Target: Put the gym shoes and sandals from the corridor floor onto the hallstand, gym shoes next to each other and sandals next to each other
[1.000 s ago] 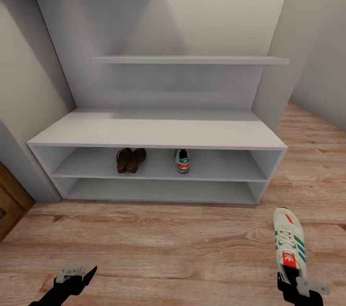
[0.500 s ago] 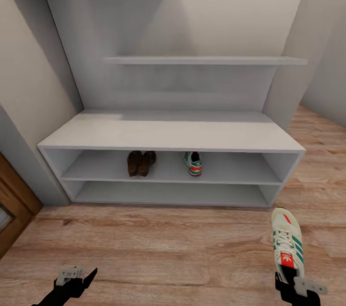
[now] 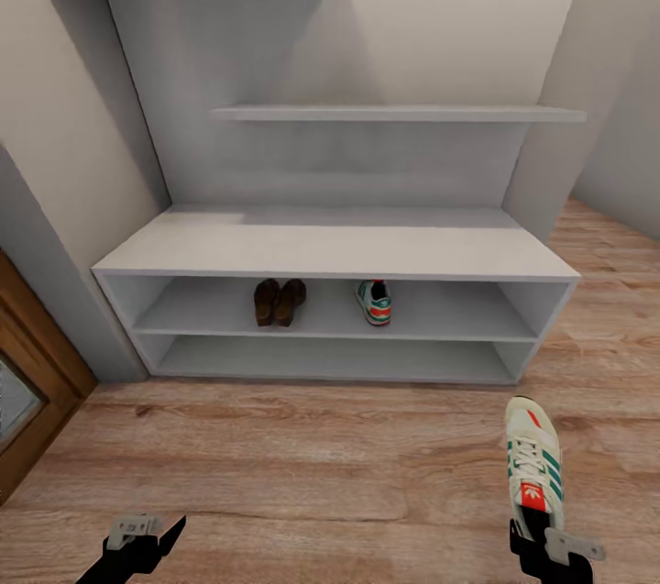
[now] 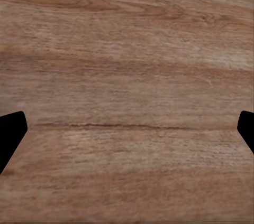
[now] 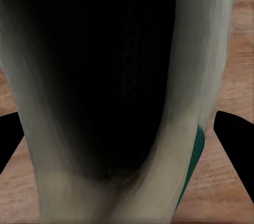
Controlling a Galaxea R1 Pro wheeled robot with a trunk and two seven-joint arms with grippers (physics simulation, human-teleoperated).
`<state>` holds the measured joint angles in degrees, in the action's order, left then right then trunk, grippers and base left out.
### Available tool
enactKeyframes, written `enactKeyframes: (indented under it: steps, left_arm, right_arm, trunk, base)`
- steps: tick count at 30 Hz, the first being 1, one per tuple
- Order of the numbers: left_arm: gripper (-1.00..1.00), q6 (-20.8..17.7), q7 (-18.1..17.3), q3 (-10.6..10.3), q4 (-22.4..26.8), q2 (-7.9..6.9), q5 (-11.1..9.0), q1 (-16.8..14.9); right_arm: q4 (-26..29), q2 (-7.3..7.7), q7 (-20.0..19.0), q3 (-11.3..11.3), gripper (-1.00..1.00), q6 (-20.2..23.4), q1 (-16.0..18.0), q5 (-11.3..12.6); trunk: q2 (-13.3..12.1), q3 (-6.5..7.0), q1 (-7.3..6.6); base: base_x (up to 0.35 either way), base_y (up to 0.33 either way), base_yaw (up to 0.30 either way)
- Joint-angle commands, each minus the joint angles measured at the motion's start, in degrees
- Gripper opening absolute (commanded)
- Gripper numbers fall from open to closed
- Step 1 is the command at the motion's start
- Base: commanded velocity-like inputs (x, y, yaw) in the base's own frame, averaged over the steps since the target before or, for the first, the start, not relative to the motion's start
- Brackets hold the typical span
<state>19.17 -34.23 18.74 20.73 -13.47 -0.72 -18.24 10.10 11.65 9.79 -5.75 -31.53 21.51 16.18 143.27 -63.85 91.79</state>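
Right gripper: the right gripper [image 3: 547,536] is clenched on the heel of a gym shoe [image 3: 533,465], near the lower right corner of the head view; the wrist camera looks straight into the dark opening of this shoe [image 5: 106,76], with the black fingers [image 5: 235,134] at both sides of it.
Why held so: the grip at the heel leaves the toe free and pointing forward to the rack, so I judge the shoe can go into a shelf toe first.
Right arm pose: low and drawn back near the body, the shoe above the corridor floor [image 3: 302,465]; whether the sole touches the planks, I cannot tell.
Left gripper: the left gripper [image 3: 147,536] is released and holds nothing; its fingers [image 4: 10,134] stand wide apart over bare wood.
Left arm pose: also low and close to the body, near the lower left of the head view.
Other gym shoe: it [image 3: 374,302] stands on the upper shelf of the hallstand [image 3: 330,249], heel to the front.
Sandals: the two sandals [image 3: 280,302] are side by side on the same shelf, left of that shoe and a little apart from it.
Why placed so: free shelf remains to the right of the shelved shoe, so I judge the held one belongs just beside it.
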Motion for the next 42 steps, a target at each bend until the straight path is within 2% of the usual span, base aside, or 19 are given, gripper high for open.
enactKeyframes:
  steps: [1,4,8,11,12,14,15,18,19,22,26,32,34,36,39,42]
  left_arm:
    - [1.00,0.0,-0.5,0.3,-0.1,0.02,-0.1,0.0]
    - [1.00,0.0,-0.5,0.1,-0.1,0.04,-0.1,-0.1]
    - [1.00,0.1,-0.6,0.0,-0.1,0.22,-0.1,0.0]
    - [1.00,0.3,-0.6,0.0,-0.1,0.31,-0.1,0.0]
    - [1.00,0.5,-0.6,0.0,-0.1,0.33,-0.1,0.0]
    - [1.00,0.7,-0.6,-0.1,-0.2,0.35,-0.1,0.0]
    - [1.00,0.9,-0.8,-0.1,-0.2,0.39,0.1,0.0]
    - [1.00,1.1,-1.5,-0.1,-0.1,0.41,0.6,0.0]
    - [1.00,1.2,-2.2,-0.1,-0.1,0.39,1.1,-0.1]
    - [1.00,1.2,-4.1,-0.1,-0.1,0.41,1.8,0.0]
    - [1.00,1.3,-6.2,-0.1,-0.1,0.46,2.2,0.0]
    - [1.00,1.3,-7.5,-0.1,-0.1,0.55,2.5,0.0]
    - [1.00,1.3,-7.5,-0.1,-0.1,0.55,2.5,0.0]
    - [1.00,1.2,-7.5,-0.1,-0.1,0.66,2.8,0.0]
    - [1.00,1.2,-7.5,0.0,-0.1,0.78,4.1,0.0]
    - [1.00,1.1,-7.5,0.0,-0.1,0.80,4.5,0.0]
  right_arm:
    - [0.0,-0.13,0.3,-0.5,-1.00,-0.1,0.0,0.4]
    - [0.4,-1.10,0.3,-1.1,-1.00,0.7,0.1,0.4]
    - [3.3,-2.99,0.4,-2.2,-1.00,5.3,0.1,0.3]
    - [8.8,-4.19,0.4,-2.6,-1.00,12.6,0.1,0.3]
    - [12.4,-4.71,0.4,-2.7,-1.00,17.4,0.1,0.3]
    - [16.2,-5.22,0.4,-2.8,-1.00,22.7,0.2,0.3]
    - [20.0,-5.78,0.4,-2.9,-1.00,28.2,0.2,0.3]
    - [25.2,-6.51,0.6,-2.9,-1.00,36.2,0.4,0.3]
    - [28.1,-6.84,0.7,-2.9,-1.00,40.8,0.6,0.3]
    - [32.1,-7.32,0.8,-2.9,-1.00,47.7,1.9,0.3]
    - [33.8,-7.65,0.9,-2.9,-1.00,51.8,5.8,0.2]
    - [30.7,-8.20,0.9,-2.9,-1.00,54.2,16.1,0.4]
    - [30.7,-8.80,0.9,-2.9,-1.00,54.4,16.7,0.4]
    - [30.3,-10.41,0.8,-3.1,-1.00,54.5,17.3,0.3]
    - [30.3,-10.56,0.9,-3.1,-1.00,54.5,17.3,0.3]
    - [30.3,-10.58,0.9,-3.1,-1.00,54.5,17.3,0.3]
  trunk:
    - [0.0,-0.05,-0.02]
    - [0.0,-0.05,-0.02]
    - [0.0,-0.05,-0.02]
    - [0.0,-0.05,-0.02]
    - [0.0,-0.05,-0.02]
    - [0.0,-0.05,-0.02]
    - [0.0,-0.05,-0.02]
    - [0.0,-0.05,-0.02]
    - [0.0,-0.05,-0.02]
    - [0.0,-0.05,-0.02]
    - [0.0,-0.05,-0.02]
    - [0.0,-0.05,-0.02]
    - [0.0,-0.05,-0.02]
    - [0.0,-0.05,-0.02]
    - [0.0,-0.05,-0.02]
    - [0.0,-0.05,-0.02]
  base:
    - [-0.042,0.033,0.000]
    - [-0.022,0.017,0.000]
    - [-0.008,0.006,0.000]
    - [-0.003,0.002,0.000]
    - [-0.001,0.001,0.000]
    - [-0.001,0.000,0.000]
    - [0.000,0.000,0.000]
    - [0.000,0.000,0.000]
    - [0.000,0.000,0.000]
    - [0.000,0.000,0.000]
    - [0.000,0.000,0.000]
    - [0.000,0.000,0.000]
    - [0.000,0.000,0.000]
    - [0.000,0.000,0.000]
    - [0.000,0.000,0.000]
    - [0.000,0.000,0.000]
